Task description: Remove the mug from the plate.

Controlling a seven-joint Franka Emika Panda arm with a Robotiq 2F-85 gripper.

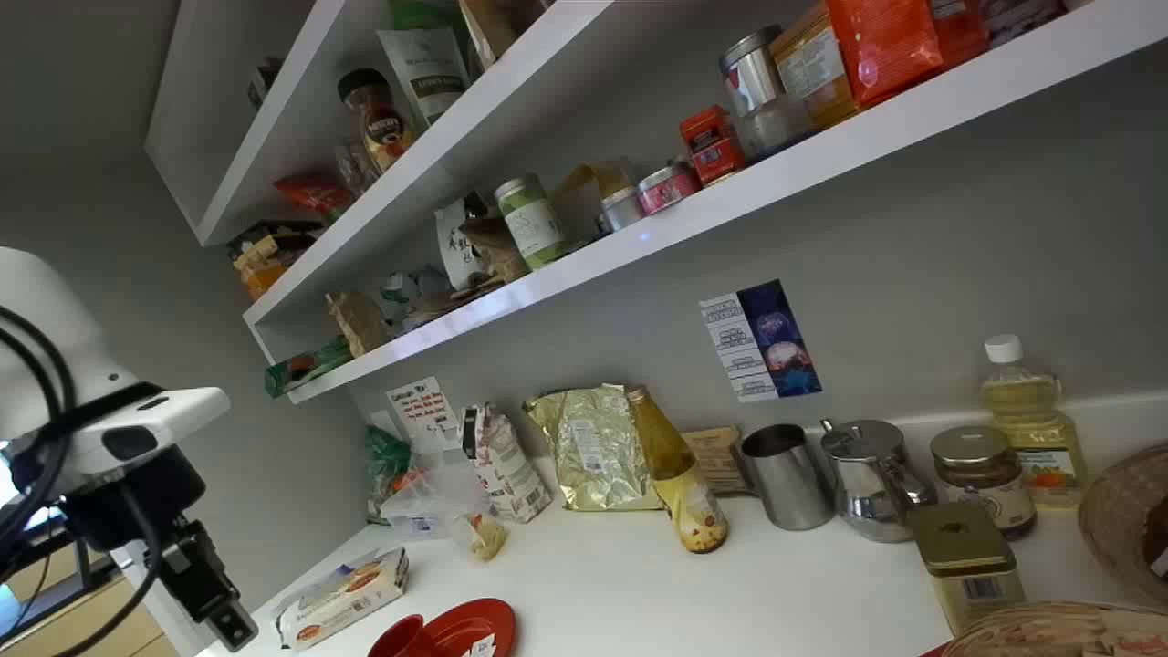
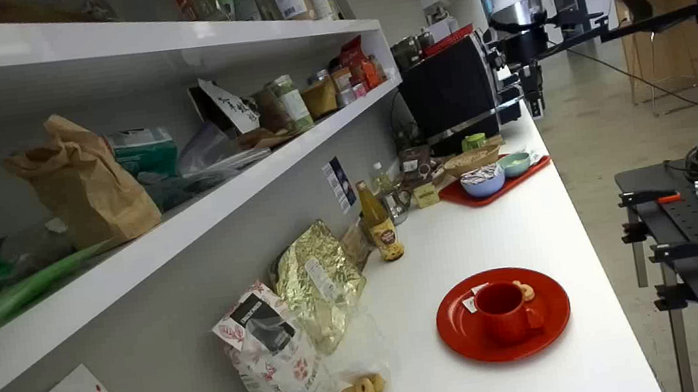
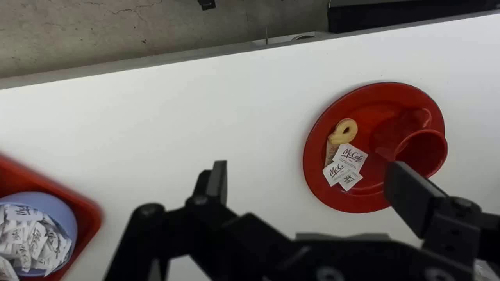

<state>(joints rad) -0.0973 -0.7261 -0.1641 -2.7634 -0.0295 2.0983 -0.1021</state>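
A red mug stands upright on the flat round red plate. The mug (image 2: 504, 320) and plate (image 2: 456, 333) are on the white counter in an exterior view. White packets and a ring-shaped biscuit share the plate. In an exterior view, the mug (image 1: 401, 639) and plate (image 1: 497, 619) are cut by the bottom edge. In the wrist view, the plate (image 3: 318, 148) and mug (image 3: 424, 150) lie right of centre. My gripper (image 3: 306, 166) is open and empty, with its right finger overlapping the plate and mug edge in view. The gripper (image 2: 536, 110) is raised well above counter height, apart from both.
A red tray (image 2: 476, 201) with bowls sits farther along the counter. A yellow bottle (image 2: 382, 225), gold bag (image 2: 317, 286) and flour bag (image 2: 271, 345) stand along the wall. Shelves (image 1: 584, 265) hang above. A bag of ring biscuits (image 2: 363, 391) lies near the plate.
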